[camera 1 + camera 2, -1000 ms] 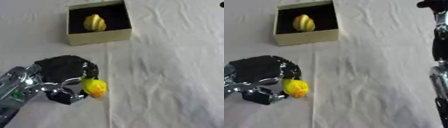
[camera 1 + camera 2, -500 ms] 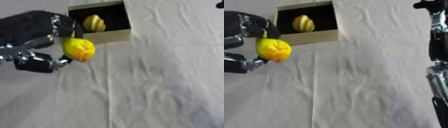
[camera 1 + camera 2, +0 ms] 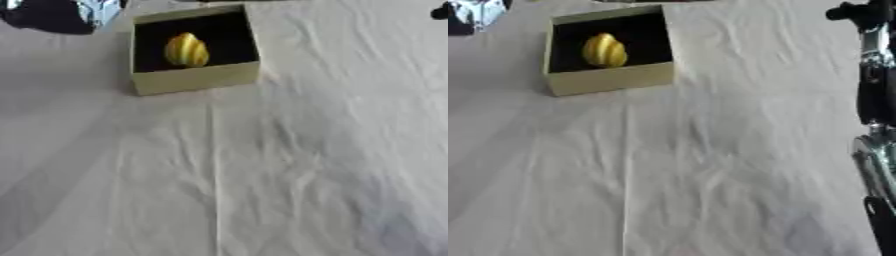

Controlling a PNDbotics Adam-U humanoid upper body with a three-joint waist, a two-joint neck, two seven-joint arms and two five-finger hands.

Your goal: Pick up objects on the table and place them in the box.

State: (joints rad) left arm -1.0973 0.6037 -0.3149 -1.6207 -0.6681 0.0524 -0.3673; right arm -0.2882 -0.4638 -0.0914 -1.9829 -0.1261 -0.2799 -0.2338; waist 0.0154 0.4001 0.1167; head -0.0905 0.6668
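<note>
Left hand: (image 3: pixel 52 14) top left corner, blurred; whether its fingers are spread or closed cannot be told.
Box: (image 3: pixel 197 79) just right of that hand, open-topped.
Croissant: (image 3: pixel 186 50) yellow, inside the box.
Right arm: (image 3: pixel 877 95) right edge, upright.

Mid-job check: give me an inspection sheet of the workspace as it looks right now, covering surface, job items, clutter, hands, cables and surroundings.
Surface: table under a wrinkled white cloth with a crease down the middle.
Job's things: open box, pale outside and dark inside, at the far side, left of centre; one yellow ribbed object lies in it. No other object is visible on the cloth.
Clutter: nothing seen.
Hands: left hand only partly in view at the top left corner, blurred, fingers and any load not readable. Right hand not identifiable; the right arm runs down the right edge.
Cables: nothing seen.
Surroundings: nothing seen beyond the table.
</note>
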